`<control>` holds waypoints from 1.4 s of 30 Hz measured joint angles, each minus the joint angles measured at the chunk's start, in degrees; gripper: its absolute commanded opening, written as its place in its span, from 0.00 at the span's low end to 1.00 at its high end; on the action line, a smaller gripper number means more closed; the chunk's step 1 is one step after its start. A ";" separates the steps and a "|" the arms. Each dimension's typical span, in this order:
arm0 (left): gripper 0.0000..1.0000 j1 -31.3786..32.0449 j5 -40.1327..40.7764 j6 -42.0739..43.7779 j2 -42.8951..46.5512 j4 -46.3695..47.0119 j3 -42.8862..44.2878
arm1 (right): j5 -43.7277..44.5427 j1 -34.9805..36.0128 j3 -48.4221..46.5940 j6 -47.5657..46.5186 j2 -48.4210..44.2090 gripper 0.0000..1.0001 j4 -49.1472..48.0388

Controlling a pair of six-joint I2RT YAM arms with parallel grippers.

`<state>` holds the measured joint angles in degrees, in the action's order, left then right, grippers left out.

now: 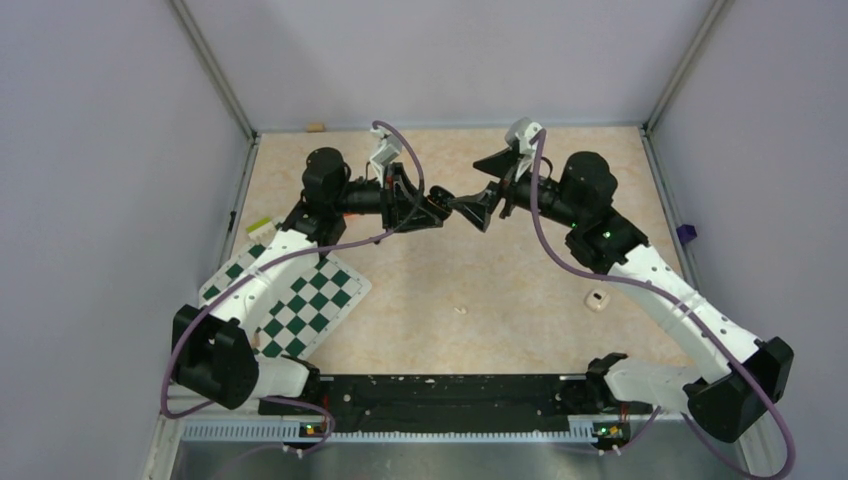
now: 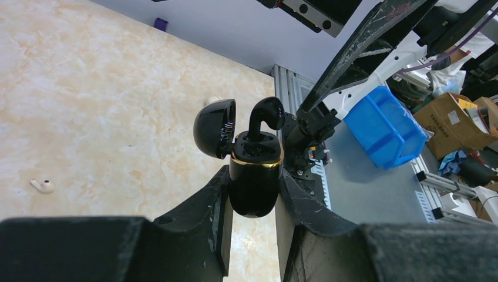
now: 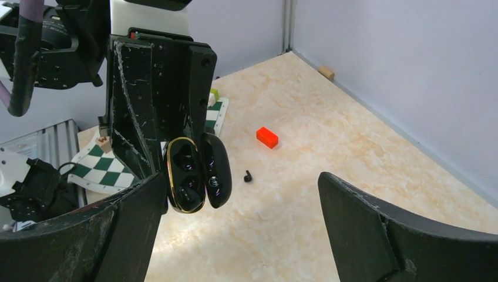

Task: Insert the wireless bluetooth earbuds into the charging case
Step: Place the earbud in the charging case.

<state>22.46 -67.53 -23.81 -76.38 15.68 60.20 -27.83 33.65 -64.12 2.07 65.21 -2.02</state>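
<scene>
Left wrist view, left pincer (image 2: 252, 173) raised, clamping open charging case (image 2: 252, 191), right pincer (image 3: 244, 182) spread wide

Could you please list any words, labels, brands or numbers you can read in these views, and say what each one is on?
No text can be read in any view.
Small pale mark inside the lid of the charging case: too small to read.
White label on the cardboard box: blurred, unreadable.
</scene>
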 measured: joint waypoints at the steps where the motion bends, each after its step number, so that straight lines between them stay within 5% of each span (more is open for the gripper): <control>1: 0.00 0.00 0.09 0.17 0.00 -0.24 0.00 | 0.39 0.15 0.00 -0.22 0.15 0.99 0.02; 26: 0.00 -0.24 1.81 2.91 0.00 -2.89 0.00 | 5.77 2.32 1.51 -3.78 1.62 0.99 0.79; 42: 0.00 -0.24 0.11 2.32 0.26 1.36 -2.60 | 0.63 2.21 -2.08 -2.19 1.49 0.99 3.93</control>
<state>22.22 -67.42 -21.50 -76.12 17.04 57.60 -27.20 35.86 -66.19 -0.12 66.70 1.91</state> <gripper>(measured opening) 0.333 0.988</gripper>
